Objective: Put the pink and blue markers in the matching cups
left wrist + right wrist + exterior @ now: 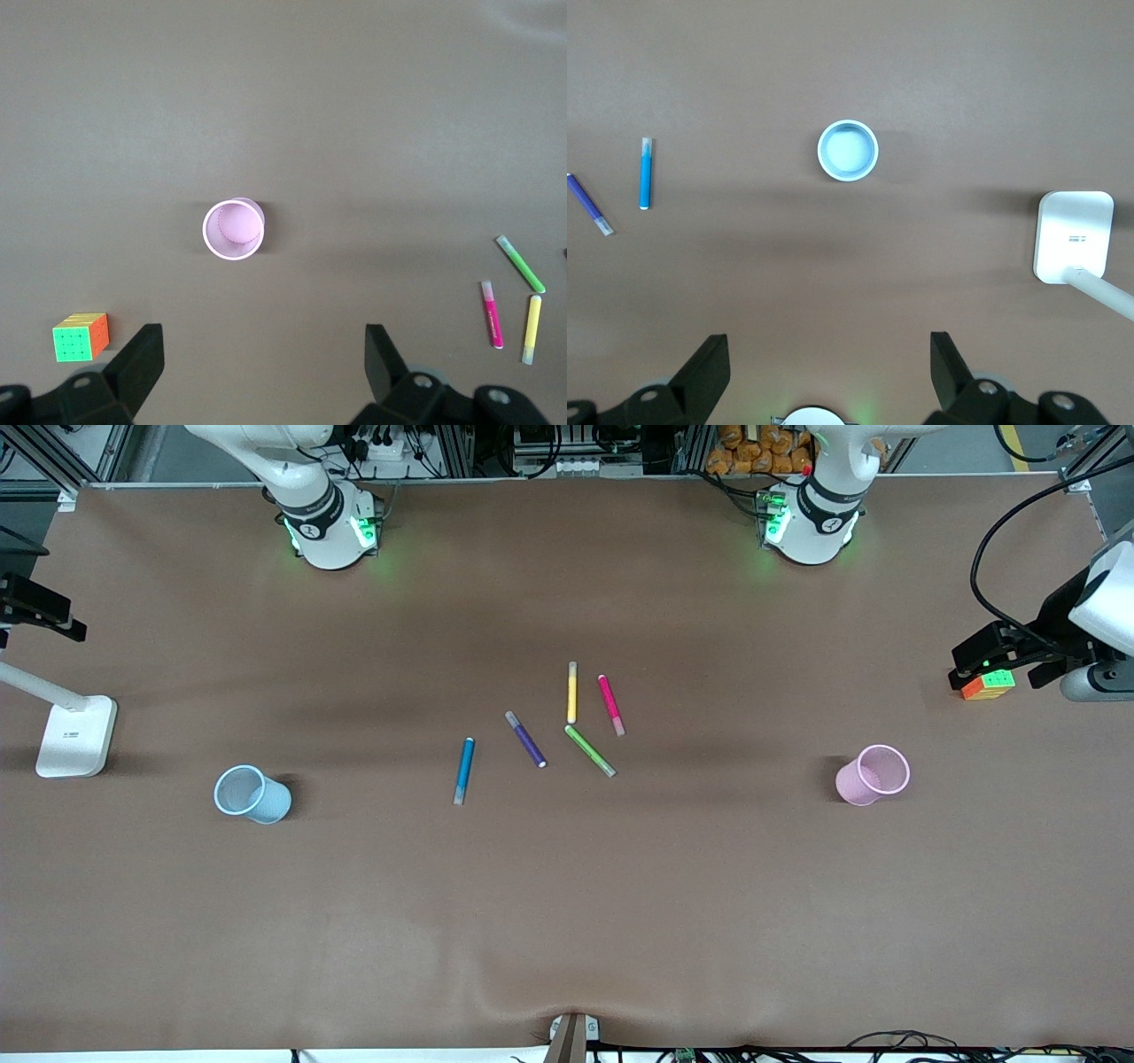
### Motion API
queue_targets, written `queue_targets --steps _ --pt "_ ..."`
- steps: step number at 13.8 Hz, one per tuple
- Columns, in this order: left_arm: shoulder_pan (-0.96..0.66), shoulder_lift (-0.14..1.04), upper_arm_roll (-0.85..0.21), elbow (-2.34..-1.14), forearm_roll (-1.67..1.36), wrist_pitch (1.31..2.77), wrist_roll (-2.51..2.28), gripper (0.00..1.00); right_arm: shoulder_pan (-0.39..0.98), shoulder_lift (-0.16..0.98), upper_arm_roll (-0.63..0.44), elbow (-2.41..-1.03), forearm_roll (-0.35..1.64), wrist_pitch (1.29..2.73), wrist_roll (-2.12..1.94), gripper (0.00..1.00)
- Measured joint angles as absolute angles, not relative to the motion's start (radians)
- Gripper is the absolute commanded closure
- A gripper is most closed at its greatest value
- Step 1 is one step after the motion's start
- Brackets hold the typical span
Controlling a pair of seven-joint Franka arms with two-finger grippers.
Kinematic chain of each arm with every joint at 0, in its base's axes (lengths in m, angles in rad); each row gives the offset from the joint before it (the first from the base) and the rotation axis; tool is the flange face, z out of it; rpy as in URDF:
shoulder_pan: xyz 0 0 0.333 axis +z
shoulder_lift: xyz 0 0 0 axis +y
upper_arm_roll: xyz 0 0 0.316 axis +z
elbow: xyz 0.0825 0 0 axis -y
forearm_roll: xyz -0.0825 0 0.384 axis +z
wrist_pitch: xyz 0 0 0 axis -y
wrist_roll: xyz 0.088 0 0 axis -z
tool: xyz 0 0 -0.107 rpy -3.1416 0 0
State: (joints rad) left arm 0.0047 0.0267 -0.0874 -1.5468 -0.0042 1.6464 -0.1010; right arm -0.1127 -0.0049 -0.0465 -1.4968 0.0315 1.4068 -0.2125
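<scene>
The blue marker (463, 771) and the pink marker (610, 704) lie flat among other pens at the table's middle. The light blue cup (252, 794) stands toward the right arm's end, and the light pink cup (873, 774) toward the left arm's end; both are empty. My left gripper (263, 341) is open and empty, high over the table by the pink cup (233, 229); the pink marker (491, 315) shows off to one side. My right gripper (830, 350) is open and empty, high over the table by the blue cup (848, 150); the blue marker (645, 173) lies apart from it.
A purple pen (525, 739), a green pen (590, 750) and a yellow pen (572, 692) lie between the two markers. A colour cube (989, 684) sits at the left arm's end. A white lamp base (76, 735) stands at the right arm's end.
</scene>
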Motion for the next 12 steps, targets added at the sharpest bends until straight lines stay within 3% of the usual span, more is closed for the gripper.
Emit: queue_targets --steps 12 --pt "-0.010 0.059 -0.090 -1.553 -0.004 1.644 -0.099 0.00 -0.114 -0.010 -0.046 -1.501 0.018 1.397 -0.221 0.00"
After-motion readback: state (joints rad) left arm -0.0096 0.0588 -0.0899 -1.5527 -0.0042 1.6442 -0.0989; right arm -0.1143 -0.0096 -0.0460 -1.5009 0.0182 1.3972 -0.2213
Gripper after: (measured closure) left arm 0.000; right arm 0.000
